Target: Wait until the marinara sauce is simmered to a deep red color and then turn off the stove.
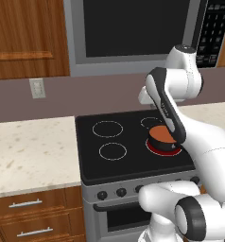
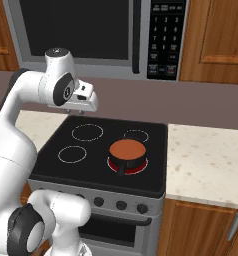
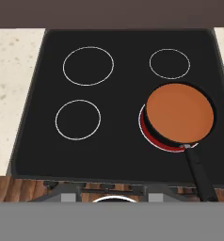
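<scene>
Waiting looks like the whole job right now: the sauce (image 3: pixel 180 113) in the small dark saucepan (image 2: pixel 127 156) reads orange-red rather than deep red, so I judge the knobs (image 2: pixel 121 204) should stay untouched for now. The pan sits on the front right burner of the stove (image 1: pixel 128 165), with a red ring (image 3: pixel 151 139) glowing under it. The gripper (image 2: pixel 86 103) hangs high above the back burners, well apart from the pan, its fingers spread apart and holding nothing. When the colour deepens, the pan's long handle (image 3: pixel 198 172) juts toward the knob row and could crowd the reach. A microwave (image 2: pixel 91 30) hangs overhead, and pale counter (image 2: pixel 206 155) lies on either side.
</scene>
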{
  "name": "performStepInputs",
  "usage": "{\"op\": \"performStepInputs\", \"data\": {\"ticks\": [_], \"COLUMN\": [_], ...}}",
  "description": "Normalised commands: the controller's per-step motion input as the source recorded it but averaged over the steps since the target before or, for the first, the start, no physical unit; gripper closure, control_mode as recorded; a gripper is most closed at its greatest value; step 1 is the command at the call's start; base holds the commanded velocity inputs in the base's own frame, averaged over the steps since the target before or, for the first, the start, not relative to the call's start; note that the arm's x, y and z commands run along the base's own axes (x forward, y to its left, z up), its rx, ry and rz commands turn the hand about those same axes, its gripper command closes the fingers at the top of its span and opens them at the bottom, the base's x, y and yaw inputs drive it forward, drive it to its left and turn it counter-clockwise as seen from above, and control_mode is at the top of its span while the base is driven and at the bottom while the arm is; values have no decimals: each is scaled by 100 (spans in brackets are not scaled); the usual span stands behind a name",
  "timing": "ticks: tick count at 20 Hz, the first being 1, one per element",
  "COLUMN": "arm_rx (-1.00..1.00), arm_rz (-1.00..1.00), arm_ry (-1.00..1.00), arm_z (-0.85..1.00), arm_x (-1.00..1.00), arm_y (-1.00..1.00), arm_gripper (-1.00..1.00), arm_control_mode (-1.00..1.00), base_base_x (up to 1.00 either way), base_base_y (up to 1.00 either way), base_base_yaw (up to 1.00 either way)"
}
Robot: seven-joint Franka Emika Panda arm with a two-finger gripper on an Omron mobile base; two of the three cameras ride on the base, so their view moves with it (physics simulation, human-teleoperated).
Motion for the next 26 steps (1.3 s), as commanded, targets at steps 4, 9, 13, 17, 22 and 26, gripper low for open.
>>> {"op": "performStepInputs", "data": {"ticks": [4, 9, 13, 17, 22, 26], "arm_rx": [0, 0, 0, 0, 0, 0], "arm_rz": [0, 0, 0, 0, 0, 0], "arm_ry": [2, 0, 0, 0, 0, 0], "arm_z": [0, 0, 0, 0, 0, 0], "arm_x": [-1, 0, 0, 0, 0, 0], "arm_y": [0, 0, 0, 0, 0, 0], "arm_gripper": [-100, -100, -100, -100, -100, -100], "arm_control_mode": [-100, -100, -100, -100, -100, -100], "base_base_x": [0, 0, 0, 0, 0, 0], "base_base_y": [0, 0, 0, 0, 0, 0], "base_base_yaw": [0, 0, 0, 0, 0, 0]}}
